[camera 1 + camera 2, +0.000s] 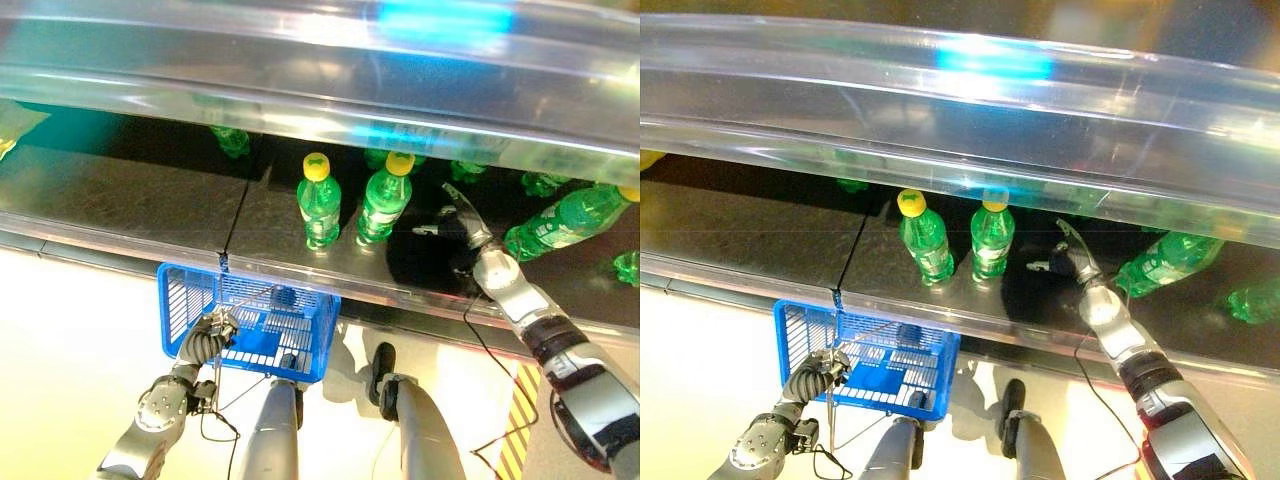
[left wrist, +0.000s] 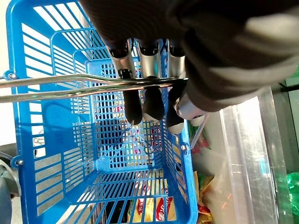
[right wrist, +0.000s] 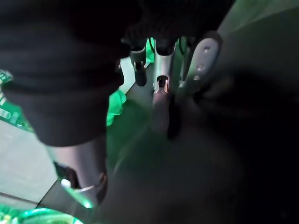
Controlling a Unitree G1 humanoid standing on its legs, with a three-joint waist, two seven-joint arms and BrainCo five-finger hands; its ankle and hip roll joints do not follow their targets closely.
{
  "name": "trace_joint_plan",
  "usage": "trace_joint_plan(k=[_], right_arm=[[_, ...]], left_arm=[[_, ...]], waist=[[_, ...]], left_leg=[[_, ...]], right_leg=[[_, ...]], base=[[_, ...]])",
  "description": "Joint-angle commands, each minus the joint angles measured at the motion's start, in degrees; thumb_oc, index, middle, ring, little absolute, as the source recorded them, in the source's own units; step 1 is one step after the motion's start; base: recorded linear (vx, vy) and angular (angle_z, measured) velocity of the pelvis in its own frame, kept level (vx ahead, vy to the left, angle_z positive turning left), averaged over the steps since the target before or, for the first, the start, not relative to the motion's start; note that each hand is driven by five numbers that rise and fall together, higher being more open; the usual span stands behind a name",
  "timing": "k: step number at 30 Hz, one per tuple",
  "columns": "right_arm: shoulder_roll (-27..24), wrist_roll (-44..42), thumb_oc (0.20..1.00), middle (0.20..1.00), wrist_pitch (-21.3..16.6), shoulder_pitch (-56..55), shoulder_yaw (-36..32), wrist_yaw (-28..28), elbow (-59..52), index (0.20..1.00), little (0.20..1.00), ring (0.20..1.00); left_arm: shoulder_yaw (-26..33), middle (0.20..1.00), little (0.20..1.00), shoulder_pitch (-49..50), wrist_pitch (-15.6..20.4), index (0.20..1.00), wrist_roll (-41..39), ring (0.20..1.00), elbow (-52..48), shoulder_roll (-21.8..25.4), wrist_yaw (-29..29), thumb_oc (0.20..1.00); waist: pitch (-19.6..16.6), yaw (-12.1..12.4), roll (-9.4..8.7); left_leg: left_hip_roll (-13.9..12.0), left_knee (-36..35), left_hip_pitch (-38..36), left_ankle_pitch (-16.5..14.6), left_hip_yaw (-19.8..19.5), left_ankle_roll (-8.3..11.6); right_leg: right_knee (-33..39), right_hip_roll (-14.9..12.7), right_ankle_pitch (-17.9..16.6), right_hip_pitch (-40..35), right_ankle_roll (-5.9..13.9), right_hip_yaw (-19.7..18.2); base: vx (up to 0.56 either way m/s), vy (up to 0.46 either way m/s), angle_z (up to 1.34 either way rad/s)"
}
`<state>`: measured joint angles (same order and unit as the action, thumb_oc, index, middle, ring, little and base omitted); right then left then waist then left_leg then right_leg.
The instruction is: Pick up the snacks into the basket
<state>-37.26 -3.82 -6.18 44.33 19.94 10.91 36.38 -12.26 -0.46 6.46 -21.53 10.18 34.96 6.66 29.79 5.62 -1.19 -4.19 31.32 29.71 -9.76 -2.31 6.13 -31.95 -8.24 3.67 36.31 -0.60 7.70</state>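
The two upright green bottles (image 1: 319,205) stood mid-shelf, near the front edge. Our right hand (image 1: 462,228) hovered just beside them, fingers loose and holding nothing. Left hand (image 2: 149,100) was curled round the basket (image 1: 255,320) handle. We figured a sideways wrap low on the nearer bottle was safest.

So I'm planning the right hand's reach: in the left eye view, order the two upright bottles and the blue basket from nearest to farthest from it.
From the right hand:
1. Right upright bottle, just to its left on the shelf.
2. Left upright bottle, one further left.
3. Blue basket, below the shelf edge, held by the left hand.
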Motion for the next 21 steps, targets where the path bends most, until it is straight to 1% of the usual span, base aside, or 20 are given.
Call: trace_joint_plan(k=[1, 5, 11, 15, 16, 17, 21], right_arm=[[-3.03, 0.62, 1.0, 1.0, 2.65, -4.81, -1.16, -0.42, 4.97, 1.0, 1.0, 1.0], [-2.25, -0.96, 1.0, 1.0, 2.34, -5.16, -1.84, -0.47, 6.26, 1.0, 1.0, 1.0], [-0.35, -0.26, 1.0, 1.0, 2.58, -5.32, -0.13, -1.27, 5.2, 1.0, 1.0, 1.0], [2.67, -0.29, 1.0, 1.0, 2.48, -4.51, 1.53, -1.56, 3.58, 1.0, 1.0, 1.0], [4.14, 0.2, 1.0, 1.0, 2.43, -3.88, 2.99, -1.87, 2.53, 1.0, 1.0, 1.0], [4.14, 0.21, 1.0, 1.0, 2.43, -3.87, 2.99, -1.86, 2.53, 1.0, 1.0, 1.0], [7.12, 0.36, 1.0, 1.0, 2.61, -1.83, 5.3, -1.96, 1.79, 1.0, 1.0, 1.0]], left_arm=[[3.11, 0.2, 0.2, 1.97, 4.59, 0.2, -0.85, 0.2, -7.87, 4.28, -0.24, 0.2], [2.8, 0.2, 0.2, 1.92, 4.51, 0.2, -0.93, 0.2, -7.6, 4.02, -0.37, 0.2], [2.69, 0.2, 0.2, 1.5, 4.23, 0.2, -0.57, 0.2, -7.56, 3.66, -0.27, 0.2], [2.69, 0.2, 0.2, 1.05, 4.18, 0.2, -0.35, 0.2, -7.12, 3.17, 0.2, 0.2], [2.33, 0.2, 0.2, 0.85, 4.22, 0.2, -0.17, 0.2, -7.14, 2.87, 0.24, 0.2], [2.34, 0.2, 0.2, 0.86, 4.21, 0.2, -0.17, 0.2, -7.14, 2.87, 0.23, 0.2], [1.74, 0.2, 0.2, 0.39, 4.24, 0.2, -0.38, 0.2, -7.63, 2.59, 0.34, 0.2]], waist=[[0.0, -0.89, 0.14], [0.0, -0.85, 0.25], [0.0, -0.84, 0.46], [0.0, -0.56, 0.76], [0.0, -0.3, 0.92], [0.0, -0.31, 0.92], [0.0, 0.22, 1.24]], left_leg=[[-1.29, -4.27, 0.84, 5.9, -2.86, -0.3], [-1.27, -4.42, 0.97, 6.03, -2.83, -0.33], [-1.27, -4.28, 1.3, 6.12, -2.93, -0.28], [-1.12, -4.39, 1.26, 6.11, -2.98, -0.32], [-1.1, -4.4, 1.4, 6.19, -3.0, -0.35], [-1.1, -4.4, 1.4, 6.19, -3.01, -0.35], [-0.97, -4.61, 1.49, 6.28, -3.0, -0.44]], right_leg=[[-2.38, -4.1, 5.31, -4.35, 7.42, -4.03], [-2.26, -4.05, 5.3, -4.29, 7.43, -4.03], [-2.35, -4.17, 5.42, -4.4, 7.38, -3.79], [-2.49, -4.13, 5.46, -4.3, 7.33, -3.77], [-2.56, -4.24, 5.45, -4.19, 7.35, -3.66], [-2.56, -4.24, 5.45, -4.19, 7.35, -3.66], [-2.47, -4.34, 5.35, -4.11, 7.36, -3.54]], base=[[0.0, 0.0, 0.0], [0.0, 0.0, 0.0], [0.0, 0.0, 0.0], [0.0, 0.0, 0.0], [0.0, 0.0, 0.0], [0.0, 0.0, 0.0], [0.0, 0.0, 0.0]])
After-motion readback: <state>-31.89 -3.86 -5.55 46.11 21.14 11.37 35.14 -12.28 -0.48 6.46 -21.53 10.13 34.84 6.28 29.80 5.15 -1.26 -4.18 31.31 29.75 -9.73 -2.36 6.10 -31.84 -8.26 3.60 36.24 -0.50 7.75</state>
